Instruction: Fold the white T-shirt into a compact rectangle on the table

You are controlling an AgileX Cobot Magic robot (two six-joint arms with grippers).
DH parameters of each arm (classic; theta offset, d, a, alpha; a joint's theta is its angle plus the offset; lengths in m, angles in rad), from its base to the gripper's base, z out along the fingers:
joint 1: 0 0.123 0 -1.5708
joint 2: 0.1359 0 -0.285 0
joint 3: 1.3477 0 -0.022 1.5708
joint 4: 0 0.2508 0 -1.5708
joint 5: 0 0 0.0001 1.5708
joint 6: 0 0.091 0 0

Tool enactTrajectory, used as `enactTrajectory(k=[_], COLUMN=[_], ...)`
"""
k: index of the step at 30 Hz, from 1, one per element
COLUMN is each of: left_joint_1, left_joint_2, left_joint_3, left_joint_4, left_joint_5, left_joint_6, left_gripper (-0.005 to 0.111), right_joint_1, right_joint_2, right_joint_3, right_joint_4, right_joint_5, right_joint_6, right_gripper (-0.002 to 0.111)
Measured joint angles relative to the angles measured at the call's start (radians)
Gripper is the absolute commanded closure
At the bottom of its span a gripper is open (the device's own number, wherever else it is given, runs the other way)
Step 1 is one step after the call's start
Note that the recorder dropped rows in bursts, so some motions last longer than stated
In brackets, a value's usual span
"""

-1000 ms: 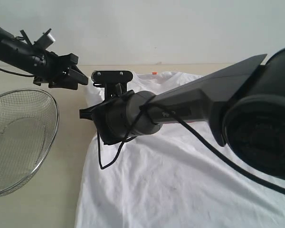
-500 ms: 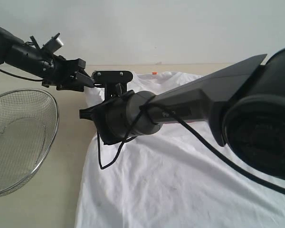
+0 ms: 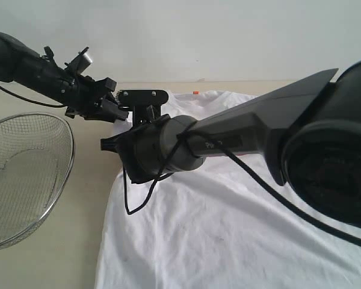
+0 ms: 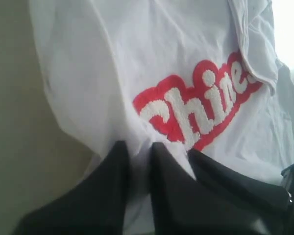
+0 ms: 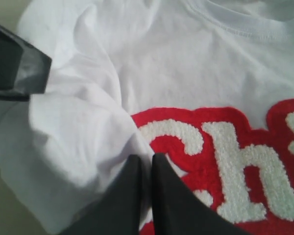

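The white T-shirt (image 3: 228, 229) lies spread on the table (image 3: 87, 217), its orange collar tag (image 3: 195, 93) at the far edge. The red band with white lettering (image 4: 201, 105) shows in both wrist views. My left gripper (image 3: 119, 113) is at the shirt's far left edge. In its wrist view its jaws (image 4: 137, 149) stand narrow with white cloth bunched between them. My right gripper (image 5: 146, 159) is shut on a raised fold of the shirt (image 5: 88, 132) beside the red band (image 5: 225, 161). In the exterior view its fingers are hidden behind its own wrist (image 3: 162, 147).
A round wire-mesh basket (image 3: 24, 174) stands on the table at the left, close to the shirt's edge. The right arm's dark body (image 3: 301, 132) fills the right of the exterior view and hides much of the shirt. A pale wall rises behind the table.
The left arm has moved right and down onto the shirt's far left edge, and its jaws have narrowed onto the cloth. The right arm has not moved.
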Motion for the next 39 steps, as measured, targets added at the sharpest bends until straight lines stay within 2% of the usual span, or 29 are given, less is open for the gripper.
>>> enactTrajectory(k=[11, 20, 29, 32, 39], left_joint_1=[0.0, 0.011, 0.019, 0.019, 0.019], left_joint_2=[-0.01, -0.012, -0.012, -0.012, -0.012], left_joint_3=[-0.036, -0.048, -0.048, -0.048, -0.048], left_joint_4=[-0.004, 0.031, 0.041, 0.041, 0.041], left_joint_5=[0.013, -0.008, -0.016, -0.016, -0.016], left_joint_6=[-0.029, -0.068, -0.072, -0.077, -0.087], left_gripper=[0.102, 0.102, 0.102, 0.102, 0.102], right_joint_1=[0.0, 0.0, 0.0, 0.0, -0.011], right_joint_2=[-0.027, -0.104, -0.118, -0.118, -0.118], right_joint_3=[0.0, 0.0, 0.0, 0.0, 0.0], right_joint_4=[0.0, -0.002, -0.002, -0.002, -0.002], right_joint_5=[0.0, -0.054, 0.026, 0.023, -0.069], right_joint_6=[0.0, -0.091, -0.12, -0.13, -0.071], right_gripper=[0.108, 0.108, 0.108, 0.102, 0.077])
